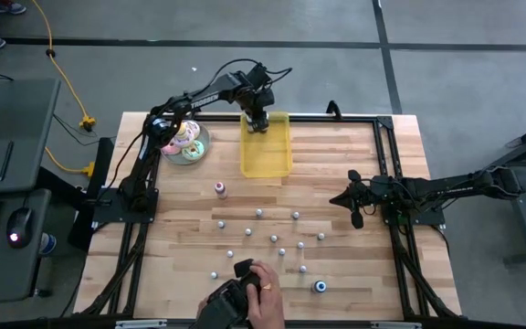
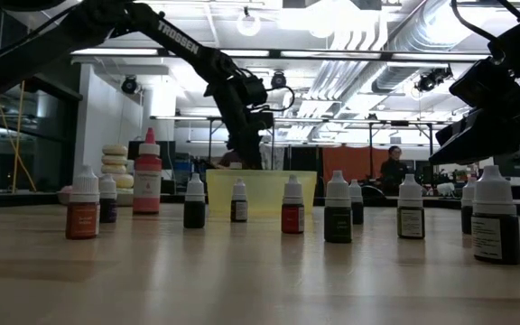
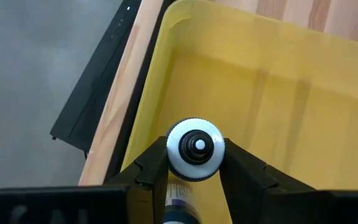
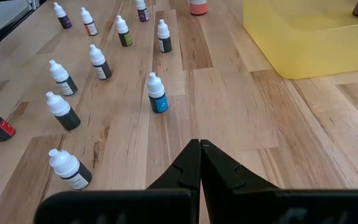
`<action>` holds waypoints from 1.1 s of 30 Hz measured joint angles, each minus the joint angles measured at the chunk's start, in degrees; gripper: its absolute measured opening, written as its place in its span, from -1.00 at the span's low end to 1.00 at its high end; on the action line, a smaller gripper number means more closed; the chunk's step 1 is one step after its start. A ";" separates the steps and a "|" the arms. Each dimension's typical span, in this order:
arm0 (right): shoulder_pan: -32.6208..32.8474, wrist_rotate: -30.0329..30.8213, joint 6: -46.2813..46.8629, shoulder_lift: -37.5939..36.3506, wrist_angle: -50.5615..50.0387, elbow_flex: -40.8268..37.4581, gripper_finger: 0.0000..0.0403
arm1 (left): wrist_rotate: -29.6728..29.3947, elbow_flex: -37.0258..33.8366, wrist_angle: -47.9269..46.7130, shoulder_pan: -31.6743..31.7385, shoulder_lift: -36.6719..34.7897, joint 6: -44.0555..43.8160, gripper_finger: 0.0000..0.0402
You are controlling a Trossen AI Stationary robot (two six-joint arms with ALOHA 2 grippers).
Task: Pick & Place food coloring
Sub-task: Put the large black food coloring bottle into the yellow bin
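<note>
A yellow tray (image 1: 265, 160) sits at the table's far middle. My left gripper (image 1: 257, 123) hangs over its far end, shut on one food coloring bottle (image 3: 195, 148) with a white cap. Many more small food coloring bottles (image 1: 274, 238) stand upright on their bases across the near half of the table, also seen in the right wrist view (image 4: 157, 93) and the low view (image 2: 292, 205). My right gripper (image 4: 199, 149) waits shut at the table's right side (image 1: 354, 199), touching nothing. My left gripper pinches the bottle's white cap (image 3: 211, 163) between its two fingers (image 3: 241, 165), one on each side. The fingers slant down from above. The bottle hangs about upright below them, cap up, over the tray's far corner (image 3: 166, 74); whether its base touches the tray floor is hidden.
A plate of pastel donuts (image 1: 185, 143) sits left of the tray. A larger bottle with a red cap (image 1: 220, 189) stands near the table's middle. At the near edge, a person's hand (image 1: 261, 291) holds a dark object beside the nearest bottles. A blue bottle (image 1: 320, 286) stands near right.
</note>
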 joint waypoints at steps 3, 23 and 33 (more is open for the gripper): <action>-0.01 -0.01 0.00 0.00 0.01 0.01 -1.00 | 0.00 0.00 0.01 0.00 0.00 -0.04 -0.41; -0.01 -0.01 0.00 0.00 0.01 -0.01 -1.00 | -1.53 0.00 0.07 0.00 -0.09 -0.06 -0.18; 0.01 0.00 0.00 0.02 0.01 0.01 -1.00 | -1.73 -0.07 0.46 -0.02 -0.70 -0.02 -0.18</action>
